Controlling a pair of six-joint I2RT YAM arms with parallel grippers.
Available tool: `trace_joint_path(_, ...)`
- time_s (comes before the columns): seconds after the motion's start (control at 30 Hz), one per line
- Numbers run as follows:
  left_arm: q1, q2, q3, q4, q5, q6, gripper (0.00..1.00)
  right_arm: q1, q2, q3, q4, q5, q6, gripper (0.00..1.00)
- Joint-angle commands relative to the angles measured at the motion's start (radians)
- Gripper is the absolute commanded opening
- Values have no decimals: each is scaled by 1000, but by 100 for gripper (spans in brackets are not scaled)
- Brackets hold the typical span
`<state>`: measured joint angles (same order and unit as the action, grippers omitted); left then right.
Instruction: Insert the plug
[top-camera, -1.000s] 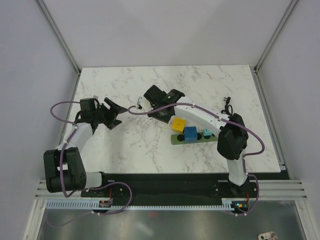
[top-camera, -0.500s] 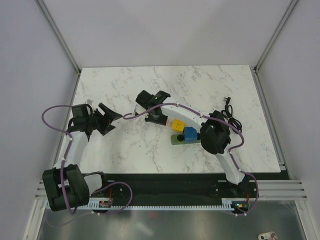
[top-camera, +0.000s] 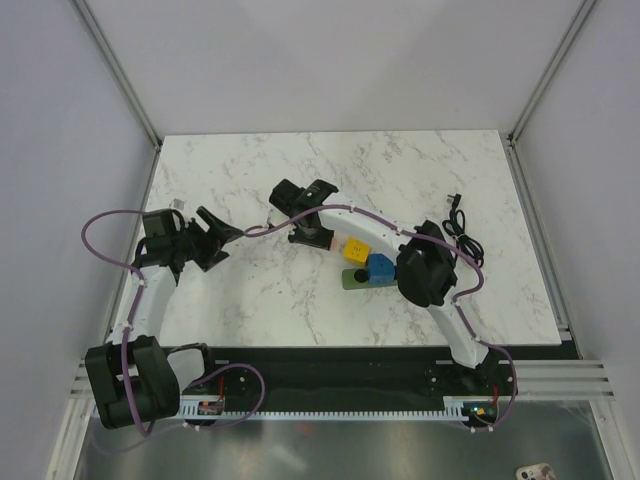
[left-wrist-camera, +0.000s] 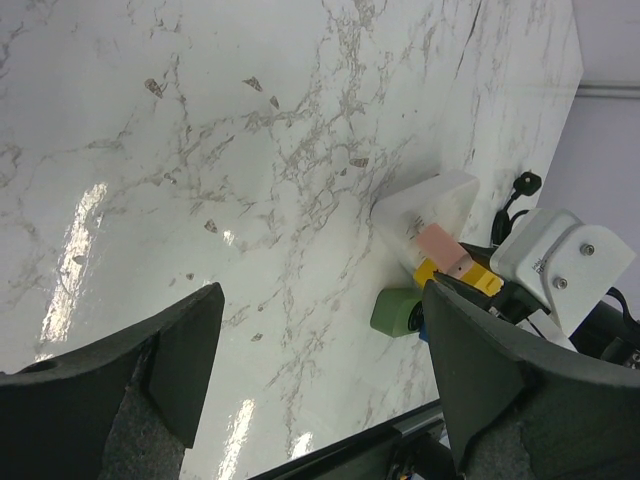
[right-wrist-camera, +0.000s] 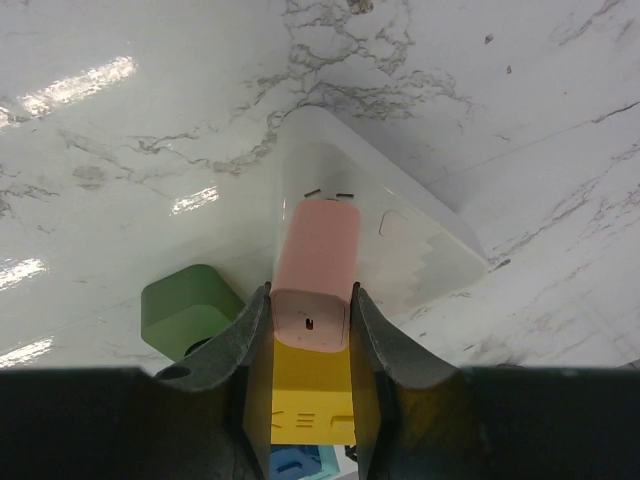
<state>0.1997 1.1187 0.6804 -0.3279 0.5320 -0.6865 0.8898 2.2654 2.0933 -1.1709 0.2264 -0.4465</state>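
Note:
The bright-blue plug (top-camera: 379, 268) stands on the green power strip (top-camera: 352, 281), next to a yellow block (top-camera: 354, 249); no gripper touches it. In the right wrist view only its top edge (right-wrist-camera: 298, 466) shows, behind the yellow block (right-wrist-camera: 312, 385). My right gripper (right-wrist-camera: 310, 300) is shut on a small pink block (right-wrist-camera: 318, 255), whose far end lies over a white socket block (right-wrist-camera: 400, 240). From above, the right gripper (top-camera: 312, 230) sits just left of the yellow block. My left gripper (top-camera: 207, 245) hangs open and empty over the left of the table, its wrist view showing wide jaws (left-wrist-camera: 320, 300).
A black cable (top-camera: 458, 222) lies coiled at the right, behind the right arm's elbow (top-camera: 425, 265), which covers the strip's right end. The green strip's end (left-wrist-camera: 397, 310) and the white block (left-wrist-camera: 425, 208) show in the left wrist view. Marble table (top-camera: 250, 300).
The right arm has swung left, its elbow now over the strip's right end and its gripper slightly lower. The left arm drew back to the left. Both grippers kept their state.

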Motion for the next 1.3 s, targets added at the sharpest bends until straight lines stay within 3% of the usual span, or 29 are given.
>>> trace_joint_path(0.0,3,-20,-2,0,-1,44,87,-6,20,30,-30,-24,2,0)
trace_joint_path(0.4,1,-33,-10,-2,-12,42,87,-57,42,54,-21,19,29,0)
trace_joint_path(1.27,1,-42,-16,1,-20,38,87,-169,190,97,-3,-127,28,0)
